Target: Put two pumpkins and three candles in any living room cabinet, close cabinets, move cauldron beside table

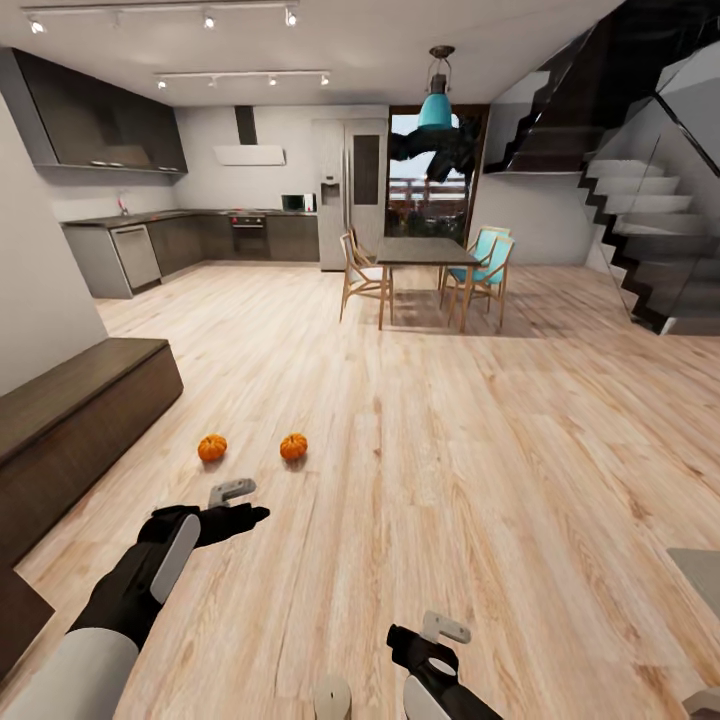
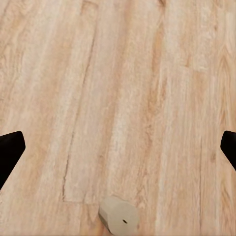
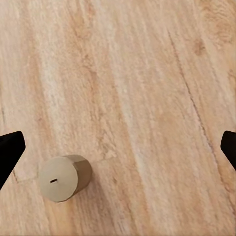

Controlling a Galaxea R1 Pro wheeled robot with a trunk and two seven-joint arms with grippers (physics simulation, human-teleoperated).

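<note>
At the left edge of the head view your cabinet (image 1: 70,415) sits open. Right of it, two pumpkins (image 1: 211,447) lie on the floor (image 1: 480,420) at lower centre-left, just above your left gripper (image 1: 240,503), spread empty. A candle (image 1: 332,698) stands at bottom centre, beside your right gripper (image 1: 440,640), also spread empty. You're still collecting: lower onto that candle next.

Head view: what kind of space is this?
Likely an open-plan home: a kitchen at the back, a dining table with chairs, a staircase on the right, wood floor with two pumpkins on it.
</note>
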